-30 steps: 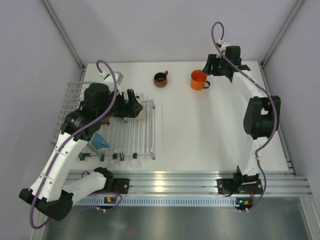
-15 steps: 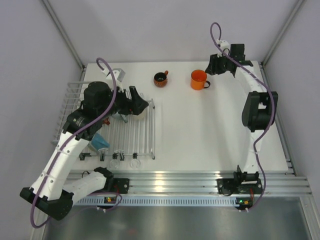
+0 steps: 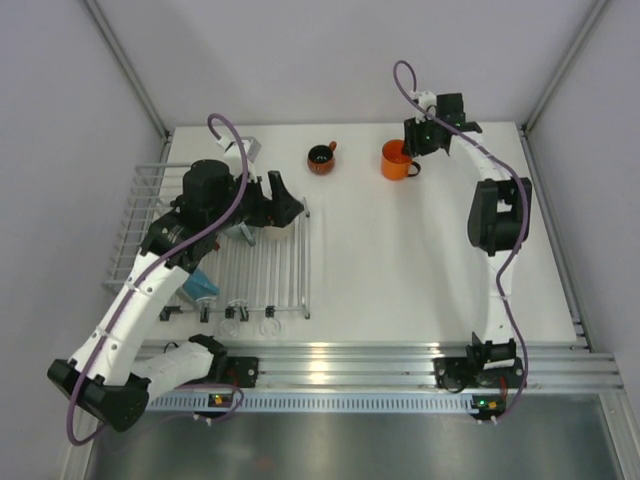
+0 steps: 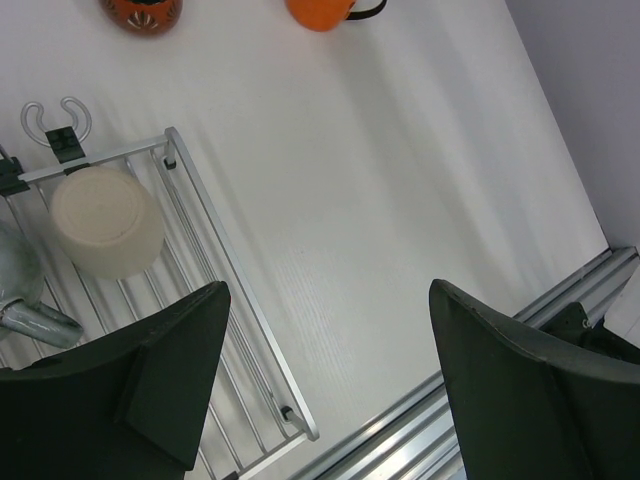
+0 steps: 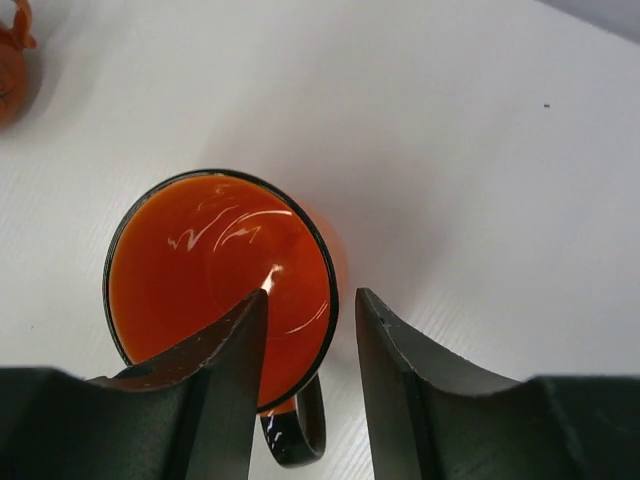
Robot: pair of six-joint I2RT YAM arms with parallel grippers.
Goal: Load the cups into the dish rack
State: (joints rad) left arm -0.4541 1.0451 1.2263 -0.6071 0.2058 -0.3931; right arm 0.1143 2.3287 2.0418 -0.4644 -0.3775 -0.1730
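Right gripper [image 5: 312, 300] part-open astride orange mug [image 5: 220, 280] rim, mug on table [image 5: 480, 150], left gripper [image 4: 325, 300] wide, empty, above rack [image 4: 214, 240], cream mug [image 4: 107, 220] inverted inside

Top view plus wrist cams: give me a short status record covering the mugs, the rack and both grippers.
orange mug: upright on table, outside the rack
right gripper: open, one finger inside the orange mug, one outside its rim
dark red mug: on table, nothing touching it
cream mug: upside down on dish rack
blue mug: on rack, partly hidden
left gripper: open, empty, above rack edge
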